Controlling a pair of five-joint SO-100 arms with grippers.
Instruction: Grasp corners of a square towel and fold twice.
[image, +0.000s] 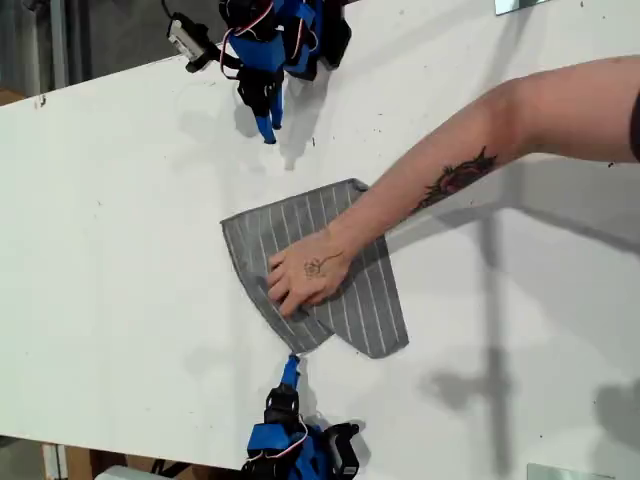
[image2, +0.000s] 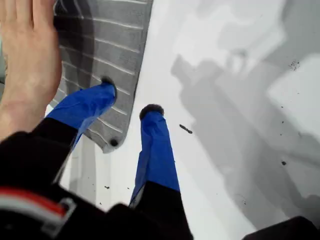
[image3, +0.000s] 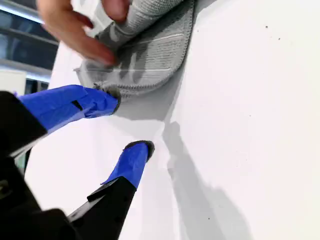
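Basically, exterior view: the towel (image: 340, 270) lay bunched mid-table (image: 120, 250), a person's hand (image: 305, 272) pressing on it; one arm sat at 12 o'clock, another at 6. First wrist view: my first gripper (image2: 131, 100) had jaws apart, one finger (image2: 85, 106) over a towel corner (image2: 107, 142). Second wrist view: my second gripper (image3: 131, 124) was spread open, its upper fingertip (image3: 107, 100) touching the towel's edge.

Woven grey cloth towel (image: 340, 285); smooth matt white table (image: 120, 200).
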